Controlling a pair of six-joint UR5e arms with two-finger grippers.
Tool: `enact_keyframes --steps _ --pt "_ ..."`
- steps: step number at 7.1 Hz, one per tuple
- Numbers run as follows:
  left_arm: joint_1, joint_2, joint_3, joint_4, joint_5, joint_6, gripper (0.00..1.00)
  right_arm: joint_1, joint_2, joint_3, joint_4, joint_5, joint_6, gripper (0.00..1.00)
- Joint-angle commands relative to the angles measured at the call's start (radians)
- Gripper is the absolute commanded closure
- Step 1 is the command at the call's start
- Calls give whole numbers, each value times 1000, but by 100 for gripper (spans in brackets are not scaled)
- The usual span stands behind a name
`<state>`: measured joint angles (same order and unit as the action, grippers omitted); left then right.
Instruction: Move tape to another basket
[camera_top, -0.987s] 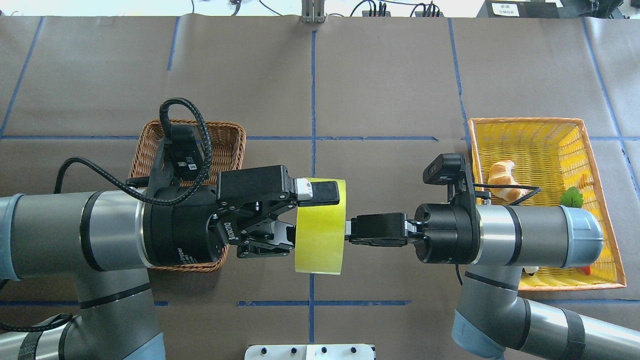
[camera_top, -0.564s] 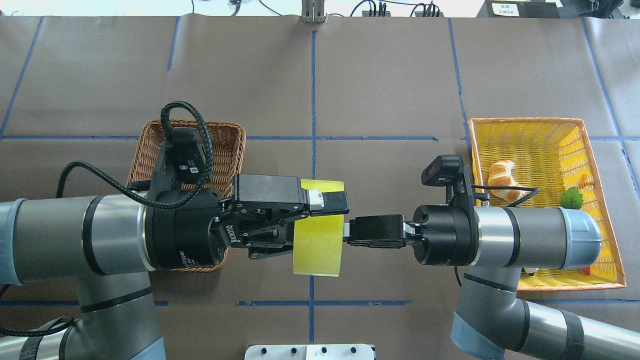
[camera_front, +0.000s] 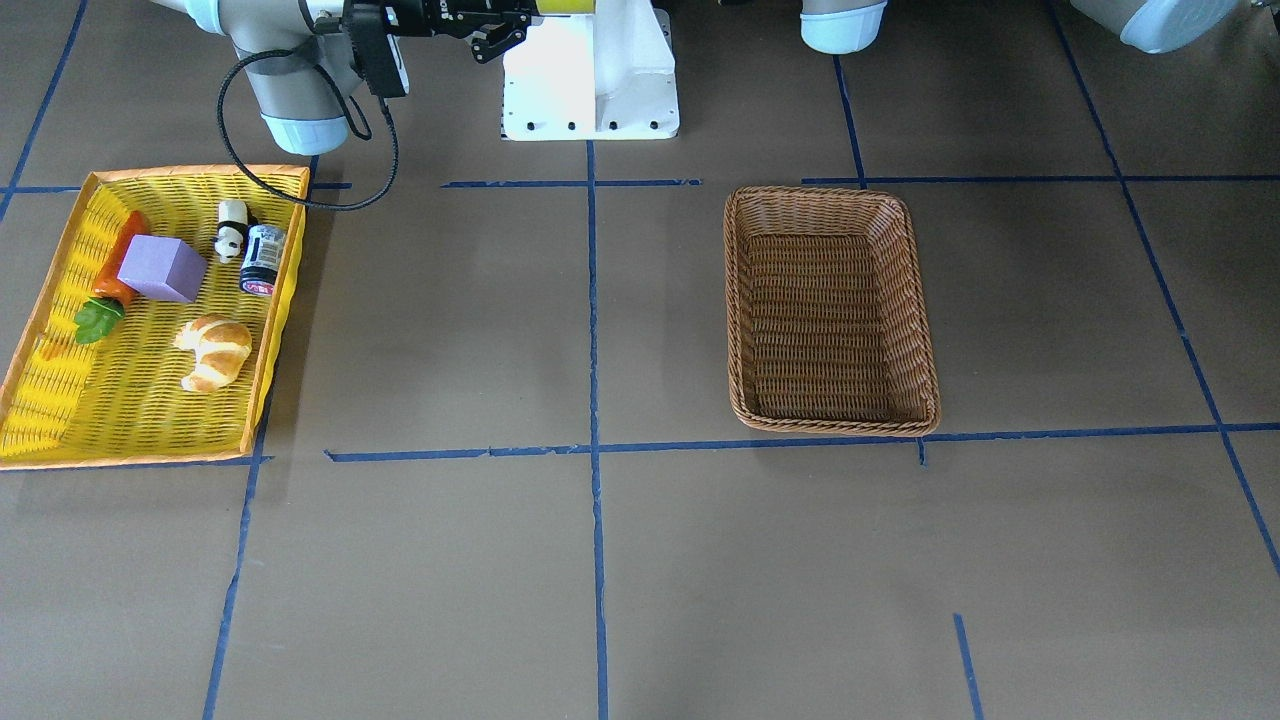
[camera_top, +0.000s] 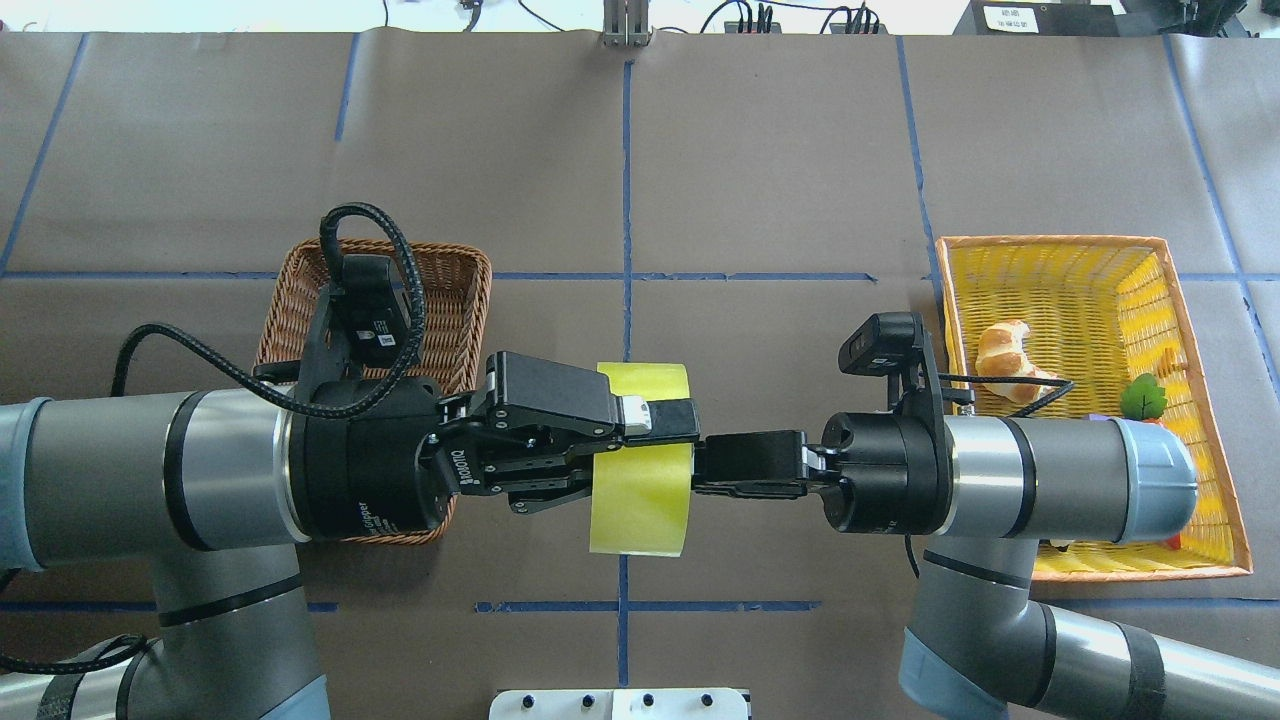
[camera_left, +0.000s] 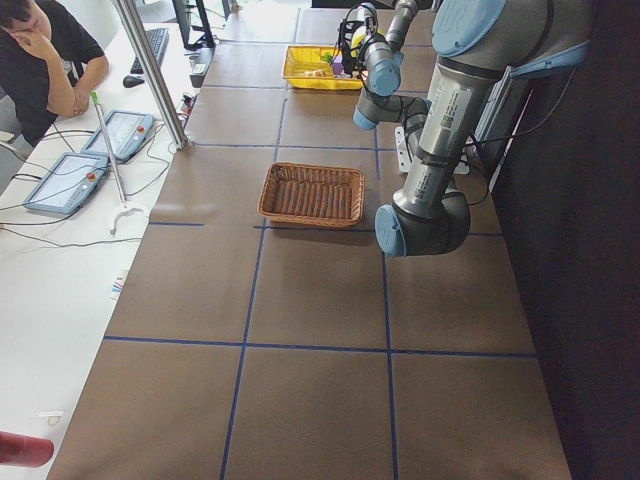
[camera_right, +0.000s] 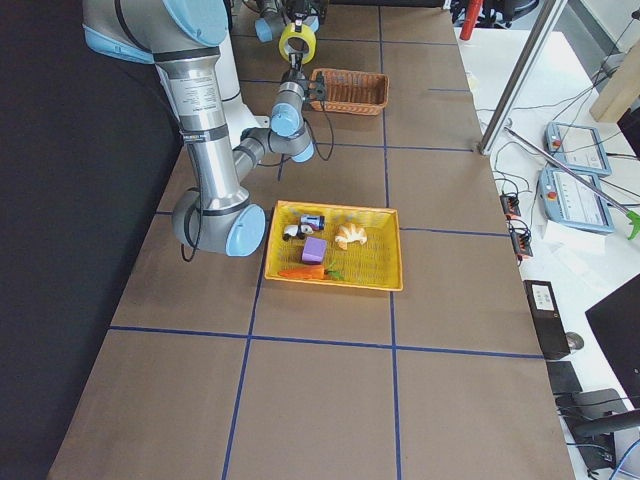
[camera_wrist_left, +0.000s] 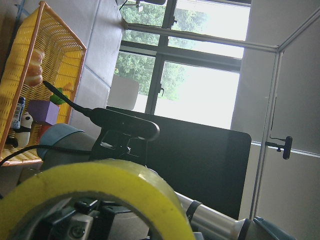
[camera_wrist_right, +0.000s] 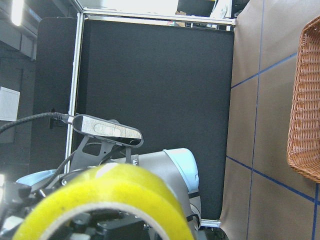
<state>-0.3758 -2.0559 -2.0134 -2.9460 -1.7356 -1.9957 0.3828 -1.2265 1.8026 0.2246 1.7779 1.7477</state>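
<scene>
The yellow-green tape (camera_top: 640, 500) hangs on edge in the air above the table's middle, between my two grippers. My right gripper (camera_top: 700, 468) is shut on the roll's right rim. My left gripper (camera_top: 665, 425) comes in from the left and its jaws are closed on the roll's wall, with one finger (camera_top: 660, 418) lying over the band. The tape fills the bottom of the left wrist view (camera_wrist_left: 100, 185) and of the right wrist view (camera_wrist_right: 115, 192). The brown wicker basket (camera_top: 455, 300) sits under my left wrist, and it is empty in the front-facing view (camera_front: 830, 200).
The yellow mesh basket (camera_top: 1050, 245) at the right holds a croissant (camera_front: 212, 350), a purple block (camera_front: 160, 268), a toy carrot, a small panda and a small can. The robot's white base (camera_front: 590, 80) stands at the table's near edge.
My left gripper has moved right onto the tape and its jaws have closed from wide open to narrow on the roll. The right gripper has stayed on the tape.
</scene>
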Motion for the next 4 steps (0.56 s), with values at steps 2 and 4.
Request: enact_keyframes --steps 2,4 --pt "0 3 -10 2 1 -2 100 1 1 1 1 -14 -4 0" --pt "-3 6 -12 2 1 -2 100 5 -13 3 2 -6 -5 0"
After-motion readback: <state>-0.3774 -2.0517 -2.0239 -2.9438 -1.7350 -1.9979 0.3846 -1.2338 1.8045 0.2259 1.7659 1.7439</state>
